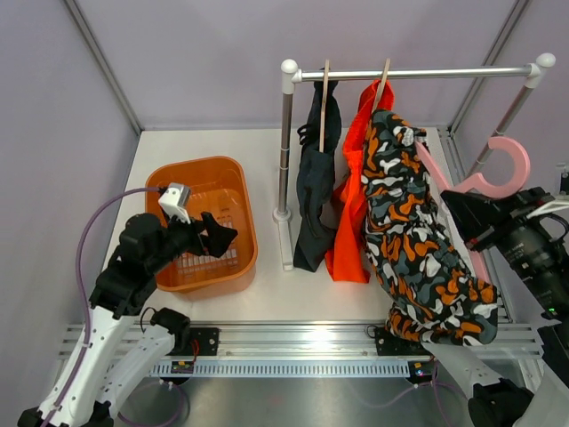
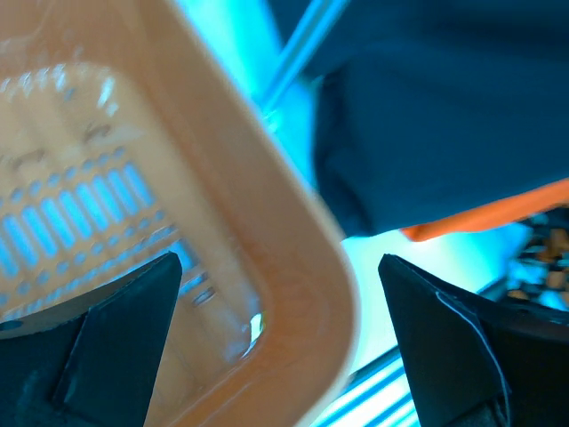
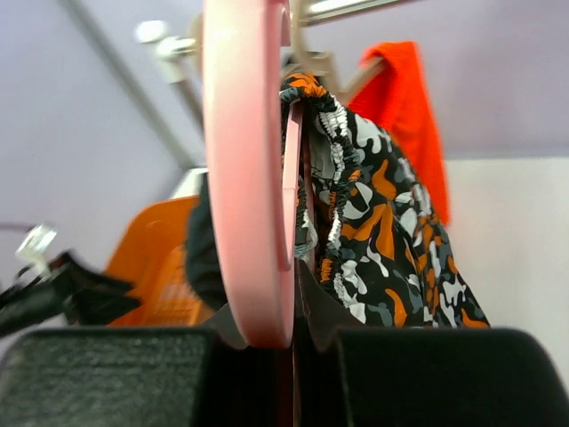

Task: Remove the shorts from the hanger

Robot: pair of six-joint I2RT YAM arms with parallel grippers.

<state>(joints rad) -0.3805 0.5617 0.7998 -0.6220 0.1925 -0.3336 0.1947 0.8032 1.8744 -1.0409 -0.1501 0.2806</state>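
Note:
The camouflage shorts (image 1: 418, 240) hang by their waistband on a pink hanger (image 1: 498, 169), which is off the rail and tilted at the right. My right gripper (image 1: 471, 218) is shut on the pink hanger (image 3: 244, 178), with the camouflage shorts (image 3: 382, 231) draped just beyond the fingers. The navy shorts (image 1: 313, 196) and the orange shorts (image 1: 351, 222) hang on wooden hangers from the rail (image 1: 444, 73). My left gripper (image 1: 218, 238) is open and empty over the right rim of the orange basket (image 1: 240, 209). In the left wrist view my left gripper (image 2: 284, 347) straddles the basket rim (image 2: 293, 267).
The rack's upright post (image 1: 285, 151) stands between the basket and the hanging shorts. The navy shorts (image 2: 444, 107) show beyond the basket in the left wrist view. The basket (image 3: 156, 258) and the orange shorts (image 3: 413, 107) show in the right wrist view. Walls enclose the table.

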